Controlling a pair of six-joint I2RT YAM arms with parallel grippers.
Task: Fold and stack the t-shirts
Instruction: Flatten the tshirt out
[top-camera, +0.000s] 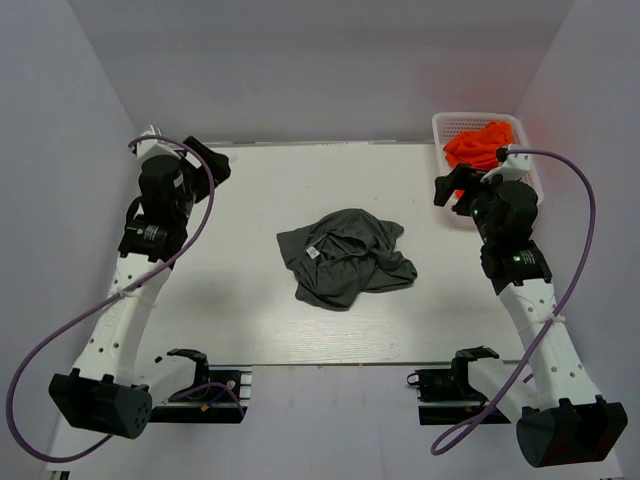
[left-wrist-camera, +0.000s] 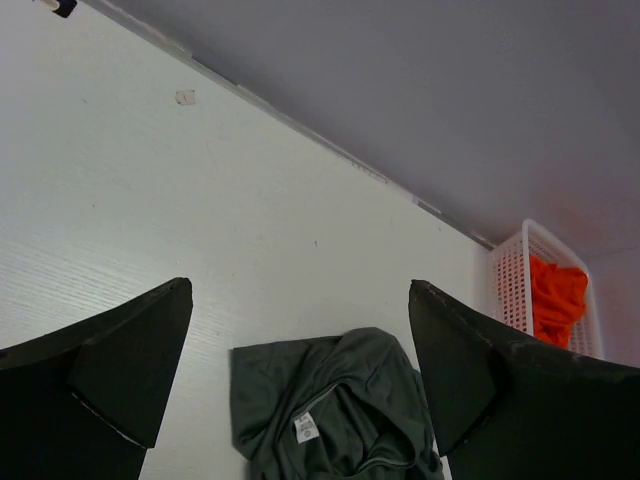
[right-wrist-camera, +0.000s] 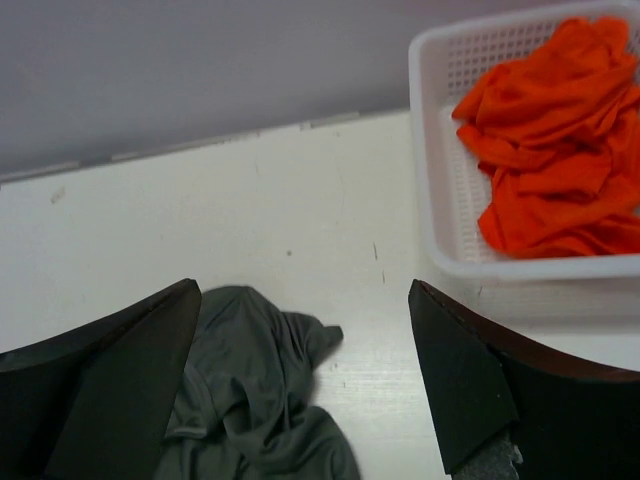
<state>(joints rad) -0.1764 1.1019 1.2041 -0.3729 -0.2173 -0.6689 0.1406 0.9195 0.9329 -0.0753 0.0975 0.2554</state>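
While both arms sat at the far corners of the desk (top-camera: 250, 190), nothing was gripped: left jaws were spread wide with nothing between them, right jaws the same. Left arm (top-camera: 160, 200) was over the far-left corner, right arm (top-camera: 505, 215) at the far right, just beside the basket (top-camera: 441, 125).

Grey t-shirt (top-camera: 345, 258) lay crumpled mid-desk, well apart from both arms. It was plain dark grey, bunched into a rough heap, with creases across it and a loose edge trailing right. A small white neck label (top-camera: 313, 252) faced up on its left part, so the collar was likely there.

Orange t-shirts (right-wrist-camera: 555, 170) were piled in the white mesh basket at the far-right corner, bright and tangled. I couldn't tell the count from these views; probably more than one.

Handling, my read:
- Light, limp cloth with no stiffness. It would drape and sag when lifted and wouldn't hold shape.
- Not fragile.
- It looked likely to slide on the smooth desk, so pinch, don't push.
- A one-point pick would only raise a wad.
- Better to take two points at the shoulders either side of the label, one per arm, then lift until it hung flat.
- Grabbing a crease risked catching two layers.

Task looked unstarted: nothing folded, no stack.
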